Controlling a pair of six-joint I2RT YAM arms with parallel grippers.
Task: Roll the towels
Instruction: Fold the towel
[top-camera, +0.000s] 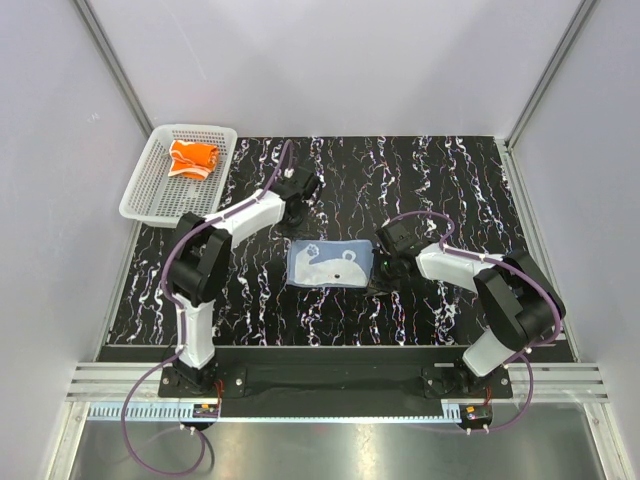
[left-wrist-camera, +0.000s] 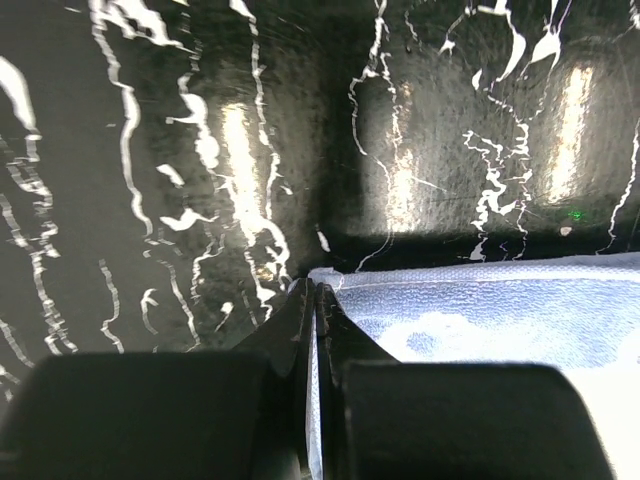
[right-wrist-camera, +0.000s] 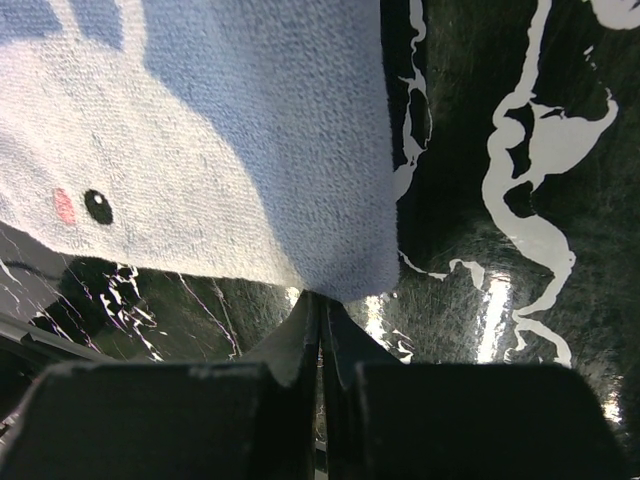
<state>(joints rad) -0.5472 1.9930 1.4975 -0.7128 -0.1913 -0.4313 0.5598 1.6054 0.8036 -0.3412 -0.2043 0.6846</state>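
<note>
Blue towel (top-camera: 330, 264), one corner pinched in left gripper (left-wrist-camera: 312, 290), another in right gripper (right-wrist-camera: 320, 300)

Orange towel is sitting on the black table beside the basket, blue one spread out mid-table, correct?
No. The orange towel lies inside the white basket, not beside it on the table; the top view shows it. The blue towel is folded mid-table, not spread out.

towels 2: orange towel (top-camera: 192, 158), light blue towel (top-camera: 330, 263) | mesh basket (top-camera: 160, 196) 1 | arms 2: left arm (top-camera: 245, 212), right arm (top-camera: 452, 266)
</note>
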